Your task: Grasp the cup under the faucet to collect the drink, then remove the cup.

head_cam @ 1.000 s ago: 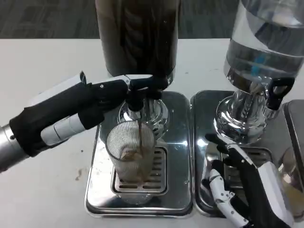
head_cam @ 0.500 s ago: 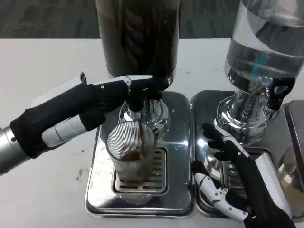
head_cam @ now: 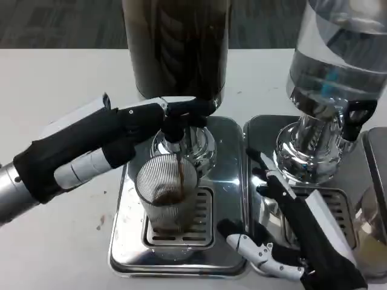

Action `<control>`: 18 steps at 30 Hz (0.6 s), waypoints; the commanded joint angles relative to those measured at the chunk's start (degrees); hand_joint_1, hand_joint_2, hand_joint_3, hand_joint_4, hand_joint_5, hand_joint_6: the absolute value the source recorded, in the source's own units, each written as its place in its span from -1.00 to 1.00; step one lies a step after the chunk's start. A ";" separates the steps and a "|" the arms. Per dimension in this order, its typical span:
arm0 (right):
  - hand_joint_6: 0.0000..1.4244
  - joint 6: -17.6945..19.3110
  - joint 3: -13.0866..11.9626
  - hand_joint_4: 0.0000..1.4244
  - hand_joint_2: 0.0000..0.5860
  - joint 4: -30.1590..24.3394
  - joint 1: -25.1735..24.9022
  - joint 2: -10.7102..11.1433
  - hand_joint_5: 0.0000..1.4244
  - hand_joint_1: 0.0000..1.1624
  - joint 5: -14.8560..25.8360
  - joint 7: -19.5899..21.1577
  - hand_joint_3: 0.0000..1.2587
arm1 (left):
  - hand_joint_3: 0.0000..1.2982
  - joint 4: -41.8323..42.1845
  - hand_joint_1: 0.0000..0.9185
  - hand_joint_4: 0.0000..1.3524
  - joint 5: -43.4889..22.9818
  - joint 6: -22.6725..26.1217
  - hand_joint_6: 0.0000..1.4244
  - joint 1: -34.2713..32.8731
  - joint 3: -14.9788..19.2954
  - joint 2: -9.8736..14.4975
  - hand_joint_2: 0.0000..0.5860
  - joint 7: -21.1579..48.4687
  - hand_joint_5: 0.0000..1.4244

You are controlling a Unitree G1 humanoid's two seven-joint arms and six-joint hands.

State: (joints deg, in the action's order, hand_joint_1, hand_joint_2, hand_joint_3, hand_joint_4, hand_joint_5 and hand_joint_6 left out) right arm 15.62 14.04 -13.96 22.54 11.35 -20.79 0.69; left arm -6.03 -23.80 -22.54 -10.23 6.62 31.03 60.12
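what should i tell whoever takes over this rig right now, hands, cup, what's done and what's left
Left hand: fingers on the black faucet lever of the dark drink dispenser.
Right hand: open, holding nothing, fingers spread beside the cup, not touching it.
Ribbed clear cup: upright on the drip tray under the faucet, a stream of brown drink running into it, low fill.
Done: pouring under way.
Left: fill up, close the faucet, grasp the cup, take it away.
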 commanded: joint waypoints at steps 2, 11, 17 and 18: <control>-0.86 0.74 0.50 -1.00 -0.25 1.08 -1.99 0.20 -0.98 0.08 1.98 -2.36 -1.00 | -0.68 1.53 -1.00 -0.81 0.30 -1.08 -0.87 1.10 -1.51 0.36 -0.75 1.97 -0.76; -0.87 -0.10 0.66 -1.00 -0.26 1.93 -4.14 0.30 -1.00 0.07 2.83 -4.51 -1.00 | -0.68 2.12 -1.00 -0.81 0.10 -1.08 -0.87 1.26 -1.44 0.34 -0.74 1.73 -0.76; -0.88 -0.07 1.12 -1.00 -0.26 2.89 -4.91 0.02 -1.00 0.06 2.57 -4.89 -1.00 | -0.68 2.39 -1.00 -0.81 -0.02 -1.02 -0.87 1.26 -1.42 0.40 -0.73 1.66 -0.76; -0.88 -0.24 1.21 -1.00 -0.26 3.17 -5.04 0.03 -1.00 0.06 2.59 -5.06 -1.00 | -0.68 2.39 -1.00 -0.81 -0.01 -1.04 -0.87 1.25 -1.44 0.40 -0.73 1.66 -0.76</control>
State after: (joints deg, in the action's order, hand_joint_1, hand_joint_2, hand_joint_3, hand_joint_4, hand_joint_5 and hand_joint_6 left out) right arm 15.61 14.96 -11.58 18.13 11.53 -18.55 -3.89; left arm -5.19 -23.90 -22.54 -9.72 6.58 31.06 59.67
